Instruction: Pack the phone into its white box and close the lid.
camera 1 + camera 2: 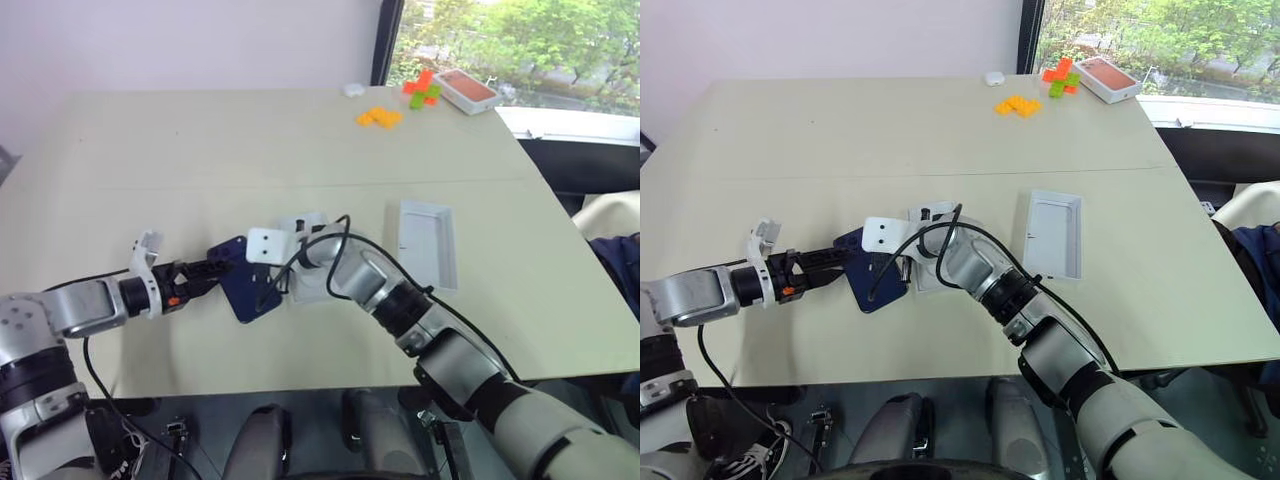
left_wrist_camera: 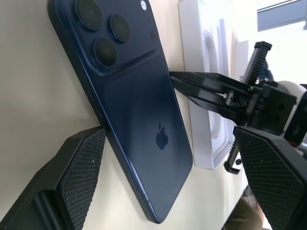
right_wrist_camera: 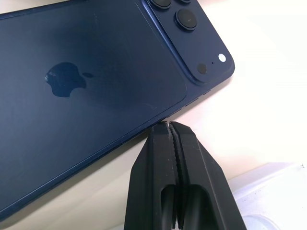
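Beige table [image 1: 200, 150]; shallow white rectangular lid [image 1: 428, 243] lies open-side up at right. White cardboard box [image 1: 312, 268] mid-table, under right arm. Slim navy glossy phone [image 1: 244, 280] flat, back up, just left of box. Left gripper [image 2: 168, 184] wide, 2 fingers straddling phone. Right gripper [image 3: 171, 132] fingers pressed together, tips at phone's edge

Phone [image 1: 243, 288] lies flat on the table, glossy navy back up, camera bump at its far corner, turned at an angle. Just beside it on the right sits a white box [image 2: 201, 91], partly hidden. Well apart, further right, the lid [image 1: 428, 243] rests open side up, plain white inside.
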You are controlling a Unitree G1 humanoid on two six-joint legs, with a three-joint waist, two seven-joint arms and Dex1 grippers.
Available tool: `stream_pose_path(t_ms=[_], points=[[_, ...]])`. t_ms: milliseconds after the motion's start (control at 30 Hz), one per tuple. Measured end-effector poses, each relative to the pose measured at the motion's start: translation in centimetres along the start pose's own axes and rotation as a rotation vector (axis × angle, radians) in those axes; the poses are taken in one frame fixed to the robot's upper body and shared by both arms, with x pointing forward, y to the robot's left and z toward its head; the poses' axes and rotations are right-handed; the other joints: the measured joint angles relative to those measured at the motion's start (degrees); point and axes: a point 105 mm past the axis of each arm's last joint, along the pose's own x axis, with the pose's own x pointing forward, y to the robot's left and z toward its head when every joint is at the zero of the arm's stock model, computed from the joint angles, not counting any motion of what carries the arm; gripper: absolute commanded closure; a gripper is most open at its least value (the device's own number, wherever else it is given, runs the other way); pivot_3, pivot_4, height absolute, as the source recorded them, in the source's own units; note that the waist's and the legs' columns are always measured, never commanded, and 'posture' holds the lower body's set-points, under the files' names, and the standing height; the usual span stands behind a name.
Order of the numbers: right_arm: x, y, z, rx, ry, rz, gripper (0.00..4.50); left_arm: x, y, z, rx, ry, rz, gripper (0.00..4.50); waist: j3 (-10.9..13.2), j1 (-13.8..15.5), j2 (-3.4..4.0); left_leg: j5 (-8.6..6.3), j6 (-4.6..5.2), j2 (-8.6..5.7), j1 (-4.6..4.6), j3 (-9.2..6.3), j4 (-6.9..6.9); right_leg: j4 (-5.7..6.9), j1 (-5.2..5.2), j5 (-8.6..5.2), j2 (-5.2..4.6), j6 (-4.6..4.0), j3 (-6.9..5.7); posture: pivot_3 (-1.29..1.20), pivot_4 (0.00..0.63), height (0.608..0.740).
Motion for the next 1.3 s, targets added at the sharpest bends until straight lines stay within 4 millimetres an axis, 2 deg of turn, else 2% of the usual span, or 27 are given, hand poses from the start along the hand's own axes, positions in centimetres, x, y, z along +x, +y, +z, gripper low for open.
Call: stream_pose_path(t_ms=[233, 400, 533, 700, 833, 1000, 1267, 1300], points=[[0.1, 0.1, 0.1, -0.006, -0.004, 0.005, 4.43, -0.5, 0.2, 0.4, 0.011, -0.009, 0.078, 0.02, 0.0, 0.0, 0.00, 0.03, -0.06, 0.06, 0.00, -0.01, -0.05, 0.02, -0.03, -0.01, 0.01, -0.01, 0.00, 0.00, 0.150, 0.740], [0.1, 0.2, 0.1, -0.006, -0.006, 0.006, 4.43, 0.1, -0.9, 0.5, -0.016, -0.044, 0.074, 0.02, 0.0, 0.0, 0.00, 0.03, -0.07, 0.05, 0.00, -0.02, -0.09, 0.00, -0.05, -0.01, -0.09, -0.03, 0.08, 0.00, 0.150, 0.740], [0.1, 0.1, 0.0, -0.005, 0.000, 0.001, 4.43, 0.7, -0.4, -0.7, -0.091, -0.062, 0.093, 0.02, 0.0, 0.1, 0.01, 0.05, -0.10, 0.03, 0.03, -0.02, -0.12, 0.01, -0.03, -0.04, -0.10, -0.08, 0.06, 0.00, 0.150, 0.740], [0.0, -0.1, -0.3, 0.002, 0.006, -0.005, 4.43, 1.3, -0.4, -0.8, -0.135, -0.108, 0.118, 0.02, 0.0, 0.5, 0.02, 0.06, -0.10, 0.00, 0.10, -0.06, -0.12, -0.01, 0.10, -0.14, -0.08, -0.25, -0.09, 0.00, 0.150, 0.740], [-0.2, -0.4, -1.0, 0.010, 0.024, -0.015, 4.43, 2.6, -0.9, -0.8, -0.178, -0.148, 0.119, 0.02, -0.1, 1.5, 0.20, 0.08, -0.10, -0.04, 0.18, -0.07, -0.11, -0.01, 0.20, -0.15, 0.00, -0.26, -0.10, 0.00, 0.150, 0.740], [0.0, -0.1, -0.4, 0.007, 0.010, -0.007, 4.43, 3.7, -1.7, -0.8, -0.189, -0.154, 0.105, 0.02, -0.1, 2.0, 0.19, 0.08, -0.09, -0.11, 0.12, -0.12, -0.10, -0.05, 0.21, -0.16, 0.03, -0.26, -0.13, 0.00, 0.150, 0.740], [0.1, 0.0, -0.3, 0.003, 0.001, -0.002, 4.43, 3.7, -2.0, -0.9, -0.154, -0.128, 0.104, 0.02, -0.1, 1.7, 0.19, 0.08, -0.09, -0.09, 0.09, -0.13, -0.10, -0.05, 0.18, -0.18, 0.09, -0.27, -0.14, 0.00, 0.150, 0.740], [0.1, 0.0, -0.2, 0.003, 0.001, -0.002, 4.48, 3.7, -2.0, -0.9, -0.147, -0.124, 0.106, 0.27, -0.1, 1.6, 0.19, 0.08, -0.09, -0.09, 0.09, -0.13, -0.11, -0.06, 0.18, -0.18, 0.09, -0.27, -0.14, 0.00, 0.150, 0.740]])
